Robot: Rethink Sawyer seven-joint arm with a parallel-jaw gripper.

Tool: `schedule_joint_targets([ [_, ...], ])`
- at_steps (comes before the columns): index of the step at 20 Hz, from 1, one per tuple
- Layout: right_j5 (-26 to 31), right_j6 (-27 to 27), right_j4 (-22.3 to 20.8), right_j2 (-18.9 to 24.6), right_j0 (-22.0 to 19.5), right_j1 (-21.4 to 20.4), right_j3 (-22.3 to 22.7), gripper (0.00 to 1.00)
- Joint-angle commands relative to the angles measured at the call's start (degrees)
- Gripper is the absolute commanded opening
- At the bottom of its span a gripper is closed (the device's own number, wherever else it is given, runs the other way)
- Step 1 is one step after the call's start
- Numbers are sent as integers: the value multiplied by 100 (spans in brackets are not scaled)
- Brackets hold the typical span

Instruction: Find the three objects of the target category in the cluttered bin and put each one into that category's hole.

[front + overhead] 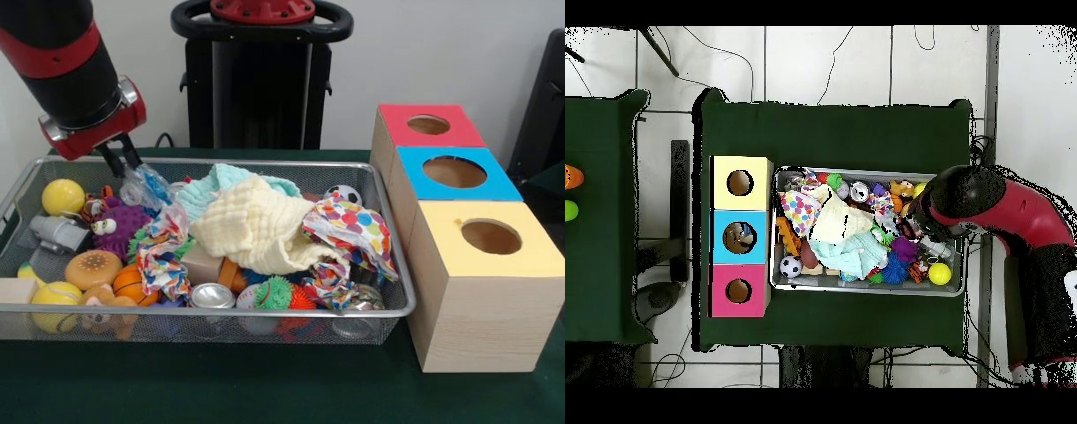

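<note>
A wire mesh bin (pixel 395 265) (pixel 957 290) is heaped with toys and cloths. My gripper (pixel 126 164) hangs over its far left corner in the front view, right at a crumpled clear plastic item with blue on it (pixel 146 186); whether it holds that item is unclear. Close by lie a yellow ball (pixel 63 196) (pixel 940 273), a purple spiky ball (pixel 126 223) and a toy burger (pixel 93 268). A pale yellow cloth (pixel 256 231) (pixel 833 222) covers the middle. In the overhead view the arm's wrist (pixel 960 198) hides the gripper.
Beside the bin stand three wooden boxes with round holes: red top (pixel 430 124) (pixel 738 291), blue top (pixel 455 172) (pixel 740 237), yellow top (pixel 491 237) (pixel 740 183). A spotted cloth (pixel 353 230), a silver can (pixel 212 297), a soccer ball (pixel 791 266) and a basketball (pixel 131 283) lie in the bin.
</note>
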Motion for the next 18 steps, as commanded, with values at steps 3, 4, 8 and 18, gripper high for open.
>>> schedule_joint_targets([
  [3, -1492, 2417, 573, -400, 436, -78, 1440, 0],
  [4, -1587, 2491, 624, -422, 477, -81, 1493, 0],
  [8, -1823, 2749, 852, -544, 648, -124, 1675, 0],
  [18, -1957, 3107, 1338, -772, 1031, -280, 1932, 0],
])
